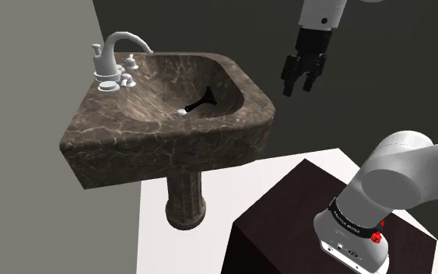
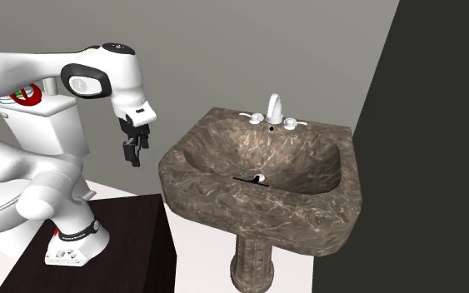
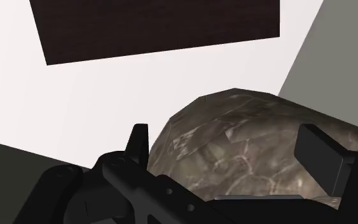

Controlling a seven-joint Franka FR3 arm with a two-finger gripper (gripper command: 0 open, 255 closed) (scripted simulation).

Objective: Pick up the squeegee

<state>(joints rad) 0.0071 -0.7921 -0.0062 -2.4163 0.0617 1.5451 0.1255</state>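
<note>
The squeegee point(image 1: 197, 103) lies in the basin of a dark marbled pedestal sink point(image 1: 116, 132), its black blade toward the far wall of the bowl and its black handle tip by the white drain. In the second exterior view the squeegee point(image 2: 253, 178) is a thin dark strip at the bottom of the bowl. My gripper point(image 1: 299, 87) hangs open in the air off the sink's corner, on the shoulder view's right, above rim height and touching nothing. The gripper point(image 2: 136, 150) points down between the stand and the sink. In the wrist view the fingers point(image 3: 320, 153) stand apart over the sink's outer corner point(image 3: 234, 140).
A white faucet point(image 1: 120, 54) with two handles stands on the sink's back ledge. The dark wooden stand point(image 1: 287, 226) sits close beside the pedestal point(image 1: 184, 198). A white toilet point(image 2: 41, 125) is behind the arm. A black area point(image 2: 441, 125) lies beyond the wall.
</note>
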